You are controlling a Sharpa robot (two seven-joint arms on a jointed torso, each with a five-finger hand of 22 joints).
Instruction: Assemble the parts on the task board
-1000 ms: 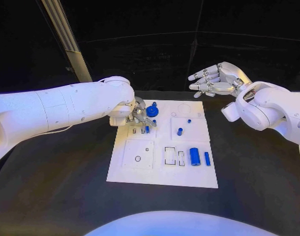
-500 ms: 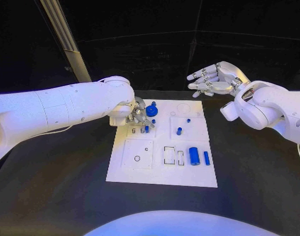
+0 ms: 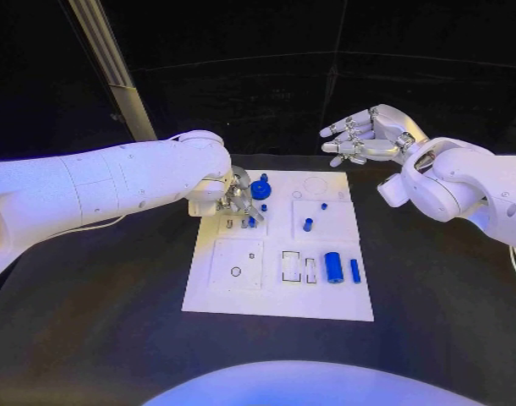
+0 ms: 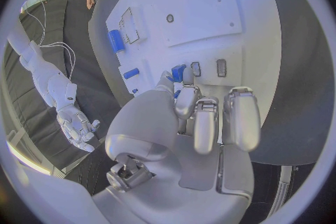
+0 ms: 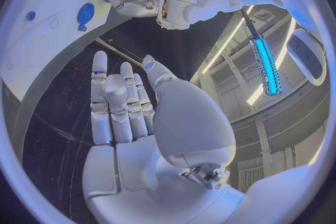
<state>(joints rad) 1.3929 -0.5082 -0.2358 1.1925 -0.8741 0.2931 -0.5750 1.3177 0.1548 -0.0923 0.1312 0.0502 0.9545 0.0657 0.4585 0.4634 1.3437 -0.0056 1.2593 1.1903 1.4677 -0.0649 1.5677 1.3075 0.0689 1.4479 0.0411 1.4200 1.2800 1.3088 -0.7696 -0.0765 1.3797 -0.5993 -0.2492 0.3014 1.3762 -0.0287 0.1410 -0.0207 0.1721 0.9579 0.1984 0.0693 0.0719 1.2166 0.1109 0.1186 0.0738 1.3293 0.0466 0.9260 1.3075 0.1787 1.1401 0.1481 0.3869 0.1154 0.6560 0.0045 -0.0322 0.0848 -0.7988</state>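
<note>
Left hand (image 3: 236, 198) sat low over far-left part of task board (image 3: 277, 300), fingers curled down around small blue part (image 4: 178, 73); looked pinched, grip partly hidden. Blue round part (image 3: 260, 190) just right of that hand. Right hand (image 3: 365, 137) raised beyond far right corner of board, fingers spread, holding nothing. Large blue cylinder (image 3: 334, 267) and slim blue bar (image 3: 356, 271) lay side by side at near right, small blue peg (image 3: 308, 225) mid-board.
</note>
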